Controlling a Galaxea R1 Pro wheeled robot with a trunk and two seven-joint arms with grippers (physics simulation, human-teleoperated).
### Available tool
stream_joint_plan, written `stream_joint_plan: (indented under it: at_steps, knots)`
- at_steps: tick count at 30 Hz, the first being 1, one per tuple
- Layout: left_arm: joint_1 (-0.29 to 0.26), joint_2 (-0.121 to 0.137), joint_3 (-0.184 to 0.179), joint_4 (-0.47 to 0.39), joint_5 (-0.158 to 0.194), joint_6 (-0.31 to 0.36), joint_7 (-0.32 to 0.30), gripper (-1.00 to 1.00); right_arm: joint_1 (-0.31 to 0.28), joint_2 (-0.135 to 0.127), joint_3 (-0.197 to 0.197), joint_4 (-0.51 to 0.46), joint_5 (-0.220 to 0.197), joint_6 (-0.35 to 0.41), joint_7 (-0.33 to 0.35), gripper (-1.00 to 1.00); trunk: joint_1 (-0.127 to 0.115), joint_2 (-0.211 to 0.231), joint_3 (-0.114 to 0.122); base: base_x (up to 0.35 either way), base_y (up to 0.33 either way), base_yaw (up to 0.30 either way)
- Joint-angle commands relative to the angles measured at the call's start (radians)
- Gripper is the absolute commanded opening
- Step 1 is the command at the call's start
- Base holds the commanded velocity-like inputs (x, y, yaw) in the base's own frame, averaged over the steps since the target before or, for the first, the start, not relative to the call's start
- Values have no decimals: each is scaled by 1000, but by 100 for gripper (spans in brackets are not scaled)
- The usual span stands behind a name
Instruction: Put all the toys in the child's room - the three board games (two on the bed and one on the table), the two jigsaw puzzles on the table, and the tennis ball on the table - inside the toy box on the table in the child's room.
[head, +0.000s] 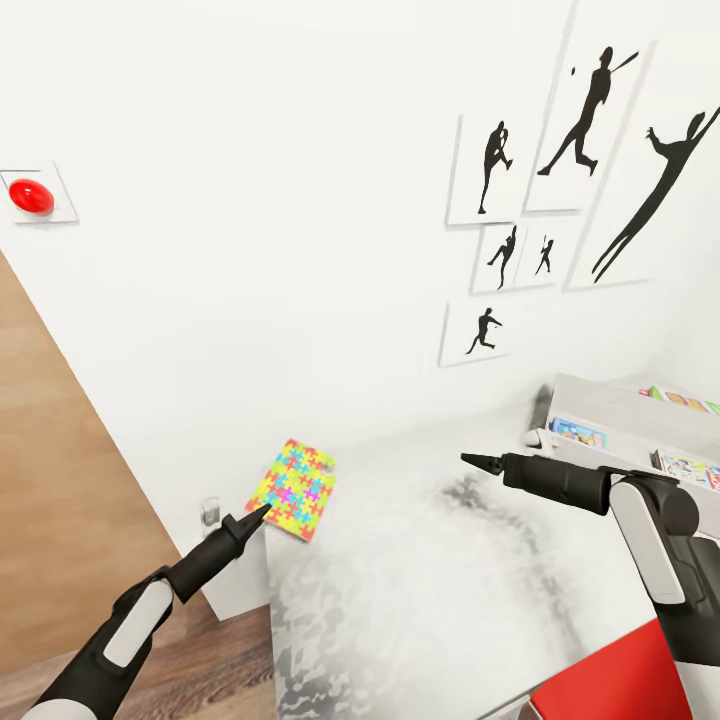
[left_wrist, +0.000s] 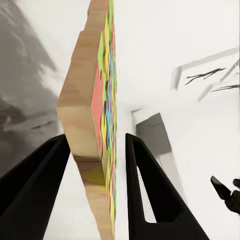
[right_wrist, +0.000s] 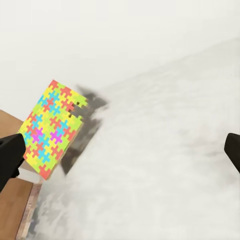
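A jigsaw puzzle (head: 296, 489), a thin square of bright interlocking pieces, hangs tilted just above the left end of the light-grey table (head: 420, 590). My left gripper (head: 258, 515) is shut on its near edge. In the left wrist view the puzzle (left_wrist: 97, 125) stands edge-on between the two black fingers (left_wrist: 35, 185). My right gripper (head: 478, 461) hovers open over the middle of the table, pointing towards the puzzle (right_wrist: 50, 127), with nothing between its fingers. At the far right stands the light grey toy box (head: 600, 388), with colourful board games (head: 578, 432) showing at it.
A red chair (head: 620, 675) is tucked at the table's near right. The white wall with black sports-silhouette pictures (head: 580, 130) runs right behind the table. Wood plank floor (head: 60, 470) lies to the left, past the table's end.
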Motion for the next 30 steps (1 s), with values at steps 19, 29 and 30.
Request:
stream_joint_plan:
  at_steps: [19, 29, 30]
  knots:
    - [81, 1, -6, -266, 8, 89, 40, -100, 3, -4, 21, -34, 8, 4, 12, 100, 0, -1, -1, 0, 0, 0]
    - [110, -2, -9, -372, 12, 114, 112, -100, 4, -5, 31, -39, 8, 4, 12, 100, 0, -1, -1, 0, 0, 0]
    - [115, -3, -9, -389, 14, 117, 128, -100, 3, -5, 31, -39, 8, 4, 12, 100, 0, -1, -1, 0, 0, 0]
